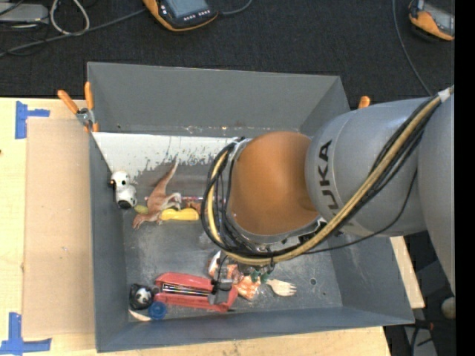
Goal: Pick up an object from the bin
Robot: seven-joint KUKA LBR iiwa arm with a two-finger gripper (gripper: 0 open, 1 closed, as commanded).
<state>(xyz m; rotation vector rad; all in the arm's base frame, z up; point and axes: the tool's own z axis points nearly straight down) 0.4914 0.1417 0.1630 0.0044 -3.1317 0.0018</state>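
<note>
Grey bin (110,262) holds one tan dinosaur (157,197), one red tool (184,286); end effector (221,274) at the tool, state unclear.

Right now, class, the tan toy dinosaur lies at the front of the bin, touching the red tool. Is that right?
No. The camera view shows the tan toy dinosaur toward the back left of the bin, beside a yellow piece; the red tool lies at the front, apart from it.
</note>
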